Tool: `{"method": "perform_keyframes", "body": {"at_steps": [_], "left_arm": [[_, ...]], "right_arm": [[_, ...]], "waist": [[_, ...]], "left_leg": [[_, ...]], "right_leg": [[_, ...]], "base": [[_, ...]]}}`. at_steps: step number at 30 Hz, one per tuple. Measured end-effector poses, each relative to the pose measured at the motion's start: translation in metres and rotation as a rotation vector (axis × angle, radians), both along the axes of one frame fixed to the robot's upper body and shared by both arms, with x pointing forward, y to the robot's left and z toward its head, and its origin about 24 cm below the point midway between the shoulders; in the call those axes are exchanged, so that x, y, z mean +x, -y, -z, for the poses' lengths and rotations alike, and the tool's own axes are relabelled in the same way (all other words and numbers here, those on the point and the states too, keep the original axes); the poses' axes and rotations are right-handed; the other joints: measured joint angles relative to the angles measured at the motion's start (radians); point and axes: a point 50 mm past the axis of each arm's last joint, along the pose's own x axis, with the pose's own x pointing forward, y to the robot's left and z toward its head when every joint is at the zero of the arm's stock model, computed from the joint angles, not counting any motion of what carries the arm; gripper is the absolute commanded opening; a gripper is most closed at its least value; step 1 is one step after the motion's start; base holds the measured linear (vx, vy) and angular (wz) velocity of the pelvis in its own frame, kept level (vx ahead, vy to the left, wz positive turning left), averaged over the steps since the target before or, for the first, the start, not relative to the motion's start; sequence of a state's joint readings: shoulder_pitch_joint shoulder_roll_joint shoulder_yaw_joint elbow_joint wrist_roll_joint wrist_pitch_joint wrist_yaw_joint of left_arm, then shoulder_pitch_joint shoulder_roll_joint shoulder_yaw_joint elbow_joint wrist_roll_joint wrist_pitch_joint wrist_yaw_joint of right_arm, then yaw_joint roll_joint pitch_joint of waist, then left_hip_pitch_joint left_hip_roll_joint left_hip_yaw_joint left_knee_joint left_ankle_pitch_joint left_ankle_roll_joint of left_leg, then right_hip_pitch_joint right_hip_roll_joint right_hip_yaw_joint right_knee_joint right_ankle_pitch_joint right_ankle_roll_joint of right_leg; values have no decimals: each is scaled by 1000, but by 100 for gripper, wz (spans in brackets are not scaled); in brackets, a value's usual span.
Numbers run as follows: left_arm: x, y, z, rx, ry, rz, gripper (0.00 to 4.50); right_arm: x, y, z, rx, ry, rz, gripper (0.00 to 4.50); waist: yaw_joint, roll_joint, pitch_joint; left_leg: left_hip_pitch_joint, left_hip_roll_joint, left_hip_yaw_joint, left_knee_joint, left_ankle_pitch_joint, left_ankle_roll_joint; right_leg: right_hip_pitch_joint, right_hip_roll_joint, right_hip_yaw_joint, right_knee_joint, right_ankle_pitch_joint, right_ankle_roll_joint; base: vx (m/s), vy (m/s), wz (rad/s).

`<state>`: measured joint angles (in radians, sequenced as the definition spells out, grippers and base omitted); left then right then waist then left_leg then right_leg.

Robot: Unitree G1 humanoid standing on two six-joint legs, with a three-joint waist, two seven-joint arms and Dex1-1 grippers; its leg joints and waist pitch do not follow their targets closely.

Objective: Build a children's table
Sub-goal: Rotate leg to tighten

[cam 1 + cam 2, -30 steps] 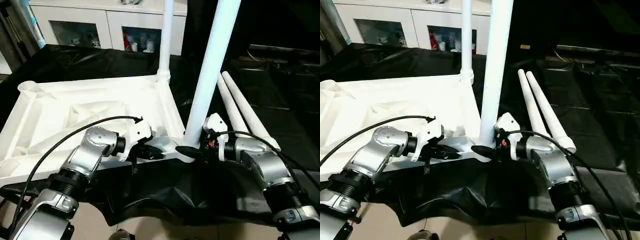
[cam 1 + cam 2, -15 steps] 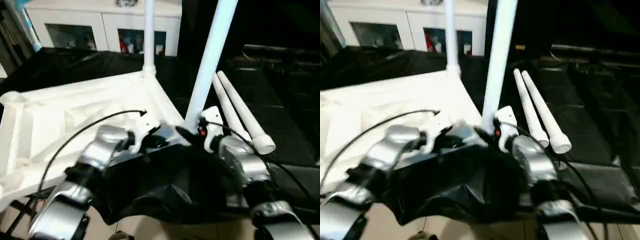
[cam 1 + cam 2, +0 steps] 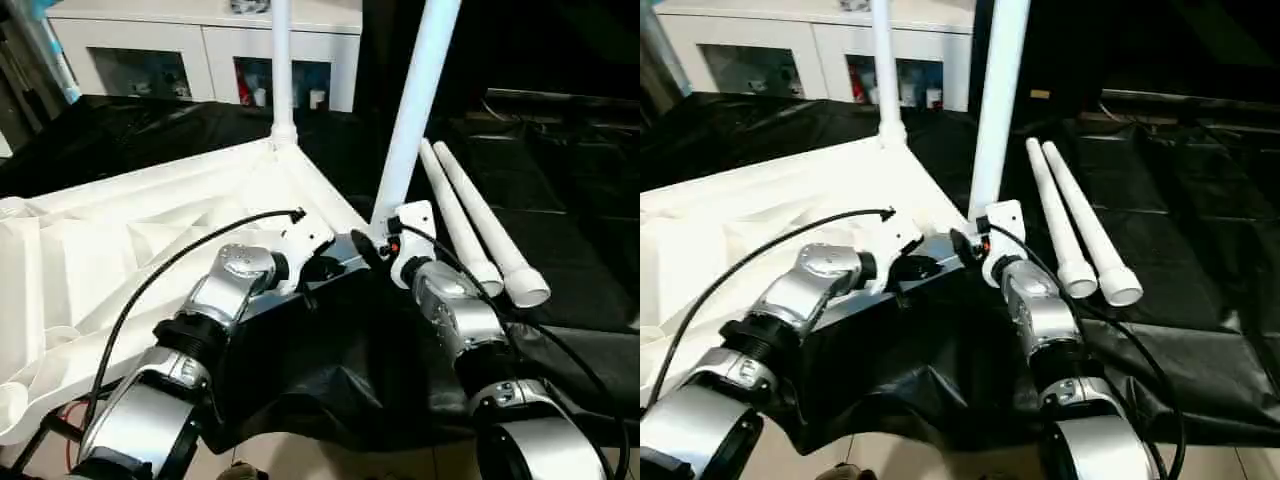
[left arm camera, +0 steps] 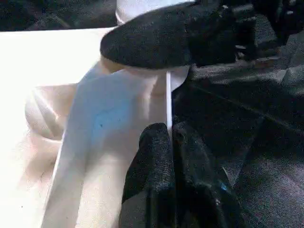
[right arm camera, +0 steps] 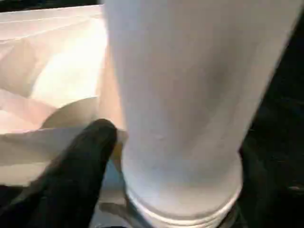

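Note:
The white tabletop (image 3: 150, 240) lies underside up on black cloth. One leg (image 3: 277, 70) stands upright in its far corner. Another leg (image 3: 418, 100) stands in the near right corner. Two loose legs (image 3: 470, 225) lie side by side to the right. My left gripper (image 4: 170, 137) is shut on the tabletop's thin rim (image 4: 168, 95) beside that near corner. My right gripper (image 3: 378, 243) is open, straddling the base of the near leg (image 5: 190, 95). One of its fingers (image 5: 85, 161) lies close beside the leg.
A white cabinet with glass doors (image 3: 200, 40) stands behind the table. Black cloth (image 3: 570, 250) covers the work surface and hangs in folds over the front edge. Light floor (image 3: 330, 465) shows below.
The tabletop has shifted and turned on the cloth. Both arms now reach further forward, and both grippers are still at the tabletop's near right corner.

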<state>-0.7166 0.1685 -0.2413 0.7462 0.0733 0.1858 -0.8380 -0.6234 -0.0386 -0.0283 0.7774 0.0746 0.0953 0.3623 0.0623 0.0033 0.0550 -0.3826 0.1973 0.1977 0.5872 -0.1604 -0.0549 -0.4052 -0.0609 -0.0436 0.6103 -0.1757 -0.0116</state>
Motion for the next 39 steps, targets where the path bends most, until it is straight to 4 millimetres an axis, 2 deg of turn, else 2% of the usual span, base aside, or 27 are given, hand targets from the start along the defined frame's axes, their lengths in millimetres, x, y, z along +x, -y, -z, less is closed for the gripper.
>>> {"method": "perform_keyframes", "body": {"at_steps": [1, 2, 6, 11, 17, 21, 32, 39], "left_arm": [[0, -1, 0, 0, 2, 6, 0], [-1, -4, -1, 1, 3, 18, 0], [-6, -8, -2, -7, -7, 80, 0], [-16, -23, -3, -13, -41, 173, 0], [-27, -32, -2, -11, -70, 275, 0], [-33, -40, -4, -9, -95, 321, 0], [-38, -47, -4, -13, -131, 339, 0], [-35, -39, -2, -23, -116, 305, 0]], "right_arm": [[0, 1, 0, -3, 1, -21, 399], [-1, 3, -1, -7, 2, -55, 429], [-4, 12, -5, -56, 17, -182, 445], [-19, 25, -7, -111, 13, -405, 445], [-28, 40, -16, -104, -7, -553, 445], [-34, 43, -18, -86, -30, -628, 445], [-44, 38, -15, -68, -64, -705, 344], [-45, 34, -9, -35, -56, -635, 290]], "waist": [[0, 0, 0], [-1, 0, 0], [0, 0, 0], [7, 0, 0], [26, -1, 1], [29, -2, 1], [28, -3, 2], [28, -3, 2]], "left_leg": [[0, 0, 0, 0, 0, 0], [0, 0, 0, -1, 0, 0], [-1, 0, 0, -1, 0, 0], [-2, 0, 1, -1, 0, 0], [-2, 1, 1, 0, 0, 0], [-2, 1, 1, 0, 0, 0], [-2, 1, 1, 0, 0, 0], [-1, 1, 1, 1, 0, 0]], "right_leg": [[0, 0, 0, 0, 0, 0], [-1, 0, 0, 0, 0, 0], [-1, 0, 0, 0, -2, 2], [-1, 0, 0, -1, -3, 2], [-1, 0, 0, 0, -3, 2], [-1, 0, 0, 0, -3, 2], [-1, 0, 0, 0, -4, 3], [-1, 0, 0, 0, -3, 2]], "base": [[0, 0, 0], [0, 0, 0], [0, 0, 0], [0, 0, 0], [0, 0, 0], [0, 0, 0], [0, 0, 0], [0, 0, 0]]}}
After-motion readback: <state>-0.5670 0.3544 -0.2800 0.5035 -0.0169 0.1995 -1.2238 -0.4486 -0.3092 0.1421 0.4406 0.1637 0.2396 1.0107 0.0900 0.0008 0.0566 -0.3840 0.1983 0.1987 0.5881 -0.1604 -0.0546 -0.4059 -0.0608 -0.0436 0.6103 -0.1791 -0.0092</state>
